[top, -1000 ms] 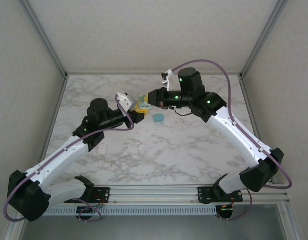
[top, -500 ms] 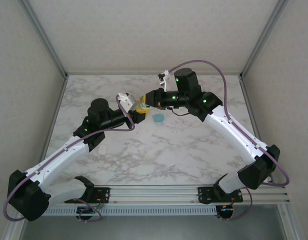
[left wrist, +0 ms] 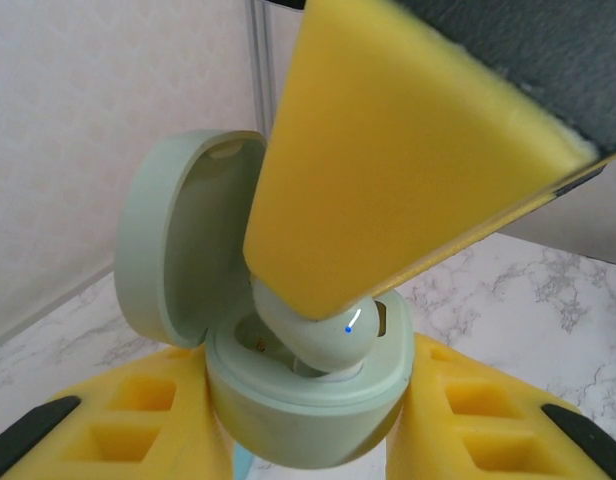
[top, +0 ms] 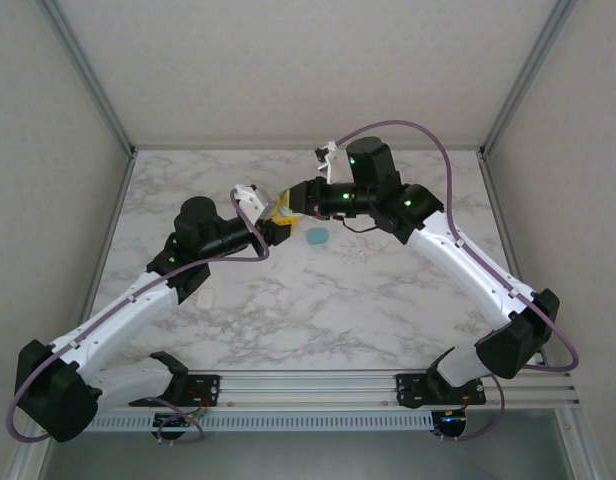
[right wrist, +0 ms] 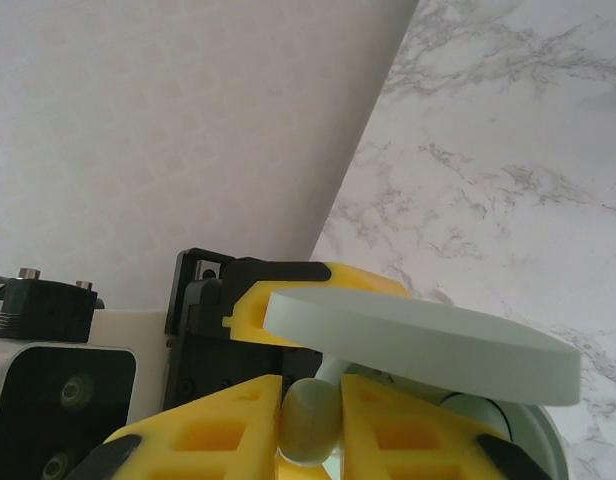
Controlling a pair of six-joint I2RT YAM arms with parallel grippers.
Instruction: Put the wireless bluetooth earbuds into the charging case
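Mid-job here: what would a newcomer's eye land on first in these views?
The left tool and right tool meet tip to tip over the back-middle of the marble table. Up close, the left tool grips an open mint charging case, lid up, while the right tool pinches a mint earbud with a small blue light at the case's well. A teal object lies on the table beside them.

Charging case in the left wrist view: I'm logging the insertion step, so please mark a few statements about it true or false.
1. The charging case has its lid shut. False: the lid stands open.
2. The left gripper holds the case. True.
3. The right gripper is empty. False: it pinches a pale mint earbud.
4. The earbud is at the case's open well, a small blue light on it. True.
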